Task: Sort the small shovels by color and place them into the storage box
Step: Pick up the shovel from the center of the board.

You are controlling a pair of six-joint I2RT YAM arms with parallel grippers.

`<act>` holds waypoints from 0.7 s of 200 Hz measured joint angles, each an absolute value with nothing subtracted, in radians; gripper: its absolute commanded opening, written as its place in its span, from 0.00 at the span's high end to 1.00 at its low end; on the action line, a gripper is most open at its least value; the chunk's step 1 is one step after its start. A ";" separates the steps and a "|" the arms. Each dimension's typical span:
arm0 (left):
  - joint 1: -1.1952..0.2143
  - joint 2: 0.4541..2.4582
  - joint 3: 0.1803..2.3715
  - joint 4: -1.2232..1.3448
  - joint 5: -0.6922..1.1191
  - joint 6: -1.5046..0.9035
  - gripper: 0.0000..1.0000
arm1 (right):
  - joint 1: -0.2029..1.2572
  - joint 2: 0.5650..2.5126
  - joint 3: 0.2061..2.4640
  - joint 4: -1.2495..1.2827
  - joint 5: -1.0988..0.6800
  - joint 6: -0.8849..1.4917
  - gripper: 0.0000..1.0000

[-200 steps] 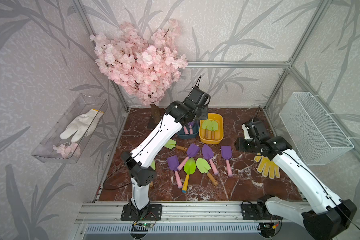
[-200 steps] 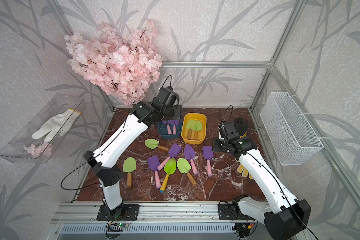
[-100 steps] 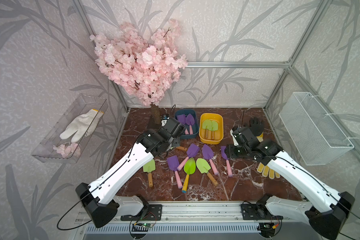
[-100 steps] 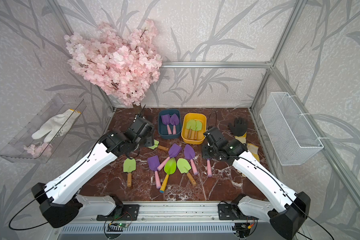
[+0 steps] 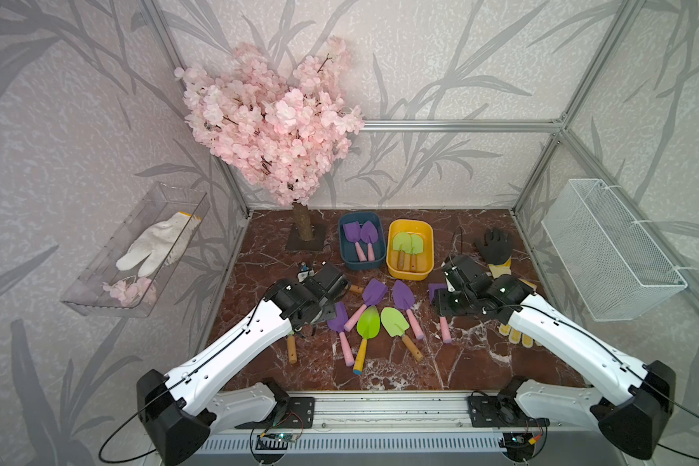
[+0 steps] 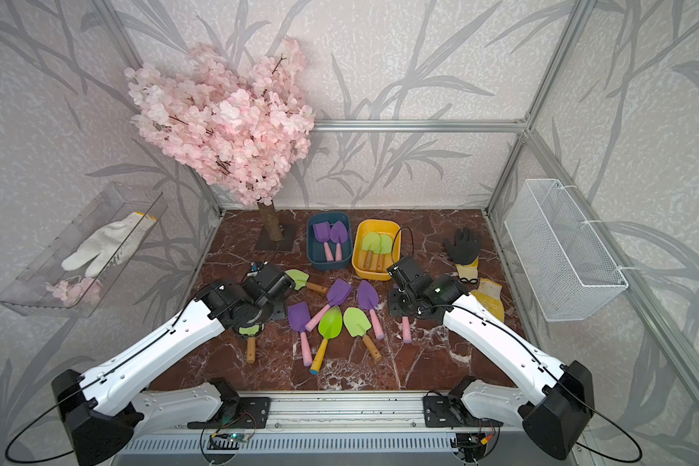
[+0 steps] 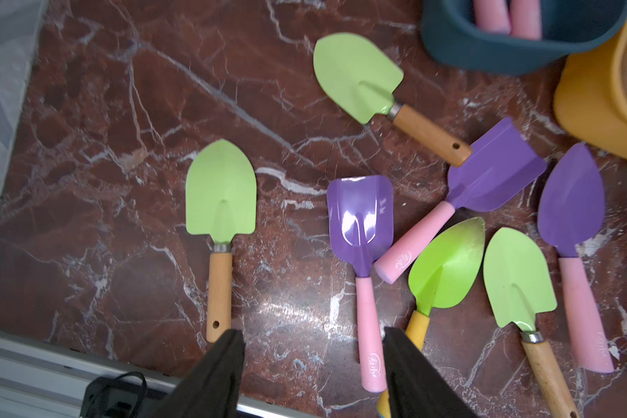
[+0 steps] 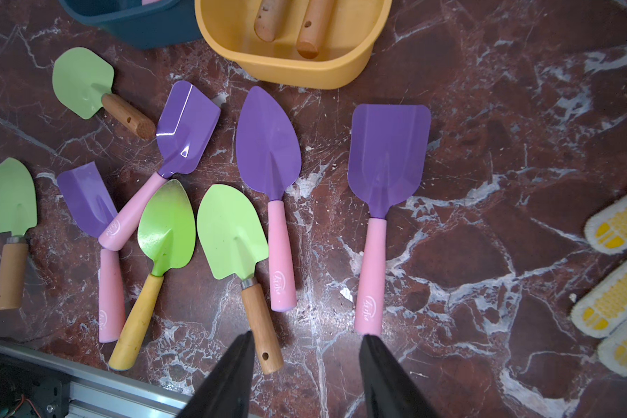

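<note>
top views: blue box (image 5: 362,265) and yellow box (image 5: 408,275) side by side by the table's (image 5: 481,363) back edge; two purple shovels (image 5: 360,234) lie in blue, two green shovels (image 5: 406,244) in yellow; loose shovels (image 5: 368,322) mid-table between the arms.
left wrist: left gripper (image 7: 312,333) spread and empty, fingertips between the handles of a green shovel (image 7: 221,195) and a purple shovel (image 7: 361,217).
right wrist: right gripper (image 8: 306,336) spread and empty, between the handle ends of a wood-handled shovel (image 8: 232,231) and a square purple shovel (image 8: 384,159).
</note>
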State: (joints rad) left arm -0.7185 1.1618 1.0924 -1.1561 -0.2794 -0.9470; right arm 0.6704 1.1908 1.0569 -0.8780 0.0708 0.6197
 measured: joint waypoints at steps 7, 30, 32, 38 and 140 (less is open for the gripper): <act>-0.725 1.163 1.069 -1.154 -0.260 -0.965 0.34 | 0.671 1.191 1.050 -0.876 0.071 0.620 0.48; -0.753 1.156 0.971 -1.108 -0.193 -1.030 0.32 | 0.670 1.191 1.031 -0.872 0.072 0.621 0.48; -0.757 1.156 0.962 -1.104 -0.186 -1.037 0.32 | 0.670 1.191 1.030 -0.872 0.072 0.621 0.48; -0.772 1.155 0.934 -1.093 -0.171 -1.057 0.31 | 0.670 1.191 1.029 -0.872 0.072 0.621 0.48; -0.910 1.374 0.879 -0.918 -0.069 -1.226 0.30 | 0.628 1.176 1.002 -0.862 0.070 0.611 0.48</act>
